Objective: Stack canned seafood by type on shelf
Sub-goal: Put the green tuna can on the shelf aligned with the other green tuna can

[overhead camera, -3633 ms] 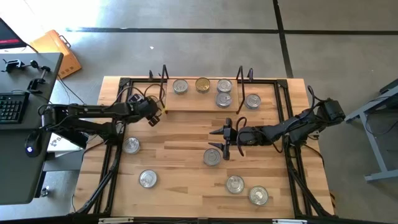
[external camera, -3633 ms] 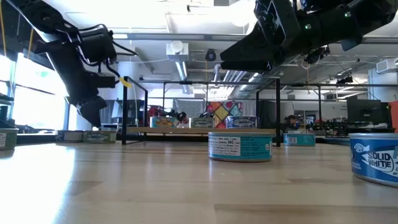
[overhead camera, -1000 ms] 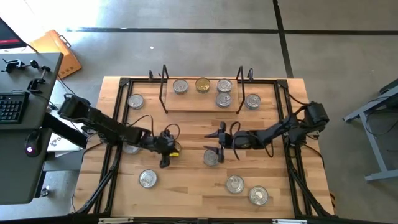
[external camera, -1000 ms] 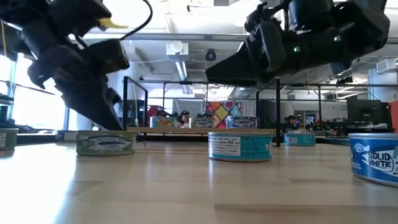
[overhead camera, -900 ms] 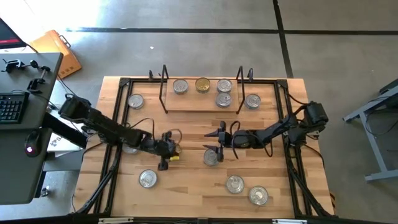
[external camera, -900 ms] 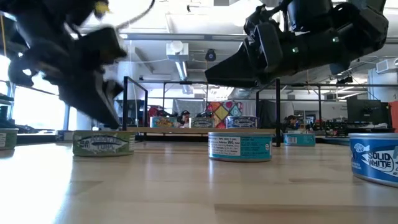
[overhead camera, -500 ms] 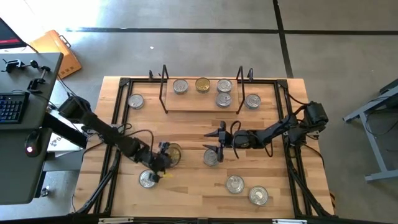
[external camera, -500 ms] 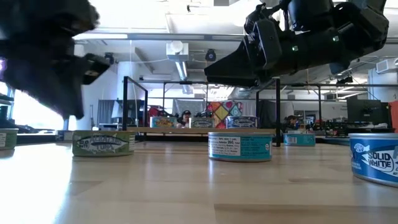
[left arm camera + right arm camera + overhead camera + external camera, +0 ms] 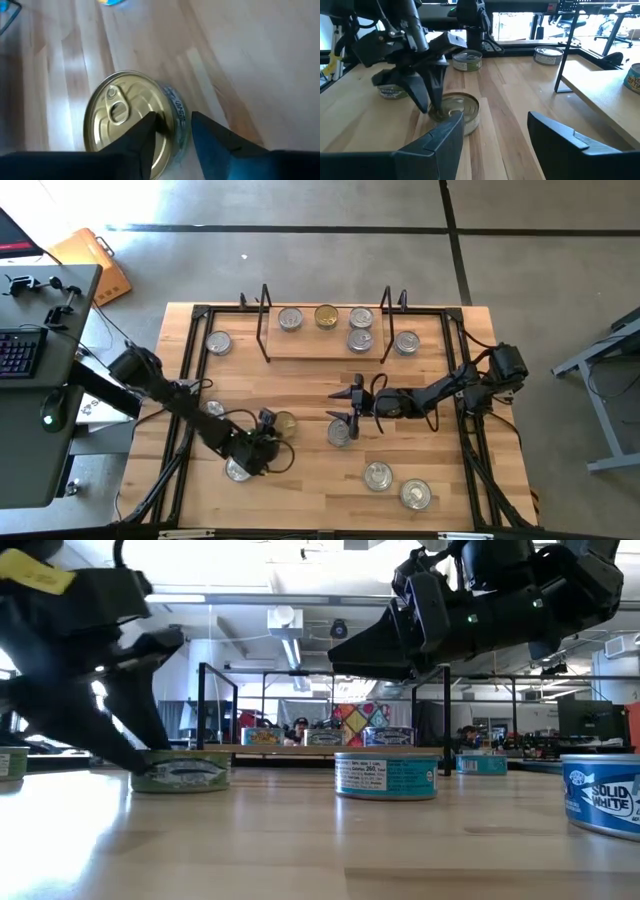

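Note:
A gold-topped tin [image 9: 284, 423] stands on the table left of centre. My left gripper [image 9: 270, 422] slants down at it, open, with one finger over the tin's top [image 9: 148, 131] and the other outside its wall [image 9: 212, 136]. My right gripper [image 9: 342, 405] hovers open at mid-table, pointing toward the table's left, above a silver-topped tin [image 9: 340, 433] and clear of it. The shelf [image 9: 320, 342] stands at the far edge and carries silver tins [image 9: 290, 319] and a gold one [image 9: 325, 315]. My left gripper stands open astride the gold tin's rim [image 9: 176, 111], slanting down from the table's near left. Whether either finger touches the tin, I cannot tell. The tin sits flat on the table.
Loose tins stand on the table: one left of the shelf [image 9: 218, 342], one right of it [image 9: 405, 342], one by the left arm [image 9: 213, 410], one under the left hand [image 9: 238, 471], two near the front right [image 9: 377, 476] [image 9: 415, 494].
My left hand has swung toward the table's near edge, rolled its wrist and partly closed its fingers over the gold-topped tin. The tin stands on the table and now shows beside the hand from above. My right arm has shifted slightly.

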### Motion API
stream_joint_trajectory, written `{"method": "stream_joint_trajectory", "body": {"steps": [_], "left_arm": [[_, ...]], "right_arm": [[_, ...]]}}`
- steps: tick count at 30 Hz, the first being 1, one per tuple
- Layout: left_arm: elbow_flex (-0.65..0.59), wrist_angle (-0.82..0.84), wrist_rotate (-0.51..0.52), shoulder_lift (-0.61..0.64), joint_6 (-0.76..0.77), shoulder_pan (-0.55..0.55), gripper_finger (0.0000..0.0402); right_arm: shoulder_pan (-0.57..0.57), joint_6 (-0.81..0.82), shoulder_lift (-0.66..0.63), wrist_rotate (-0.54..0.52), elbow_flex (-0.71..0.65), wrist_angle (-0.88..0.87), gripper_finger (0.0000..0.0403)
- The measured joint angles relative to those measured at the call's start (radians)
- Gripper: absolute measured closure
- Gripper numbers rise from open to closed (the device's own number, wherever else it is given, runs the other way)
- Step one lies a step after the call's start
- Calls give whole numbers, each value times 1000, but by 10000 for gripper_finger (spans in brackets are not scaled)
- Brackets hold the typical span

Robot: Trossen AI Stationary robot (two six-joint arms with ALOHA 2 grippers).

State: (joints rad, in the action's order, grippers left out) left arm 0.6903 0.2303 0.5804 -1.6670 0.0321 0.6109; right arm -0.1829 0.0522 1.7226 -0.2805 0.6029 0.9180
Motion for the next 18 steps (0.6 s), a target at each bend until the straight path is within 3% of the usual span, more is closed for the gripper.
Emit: {"method": "stream_joint_trajectory", "body": {"steps": [6,11,18], "left_arm": [[-6,-71,29,-4,19,-42,389],[-15,-84,64,55,-9,-61,396],[-14,-90,137,173,-6,-74,401]], "right_arm": [[6,21,0,0,0,2,193],[22,26,0,0,0,4,193],[21,-129,0,54,101,-112,192]]}}
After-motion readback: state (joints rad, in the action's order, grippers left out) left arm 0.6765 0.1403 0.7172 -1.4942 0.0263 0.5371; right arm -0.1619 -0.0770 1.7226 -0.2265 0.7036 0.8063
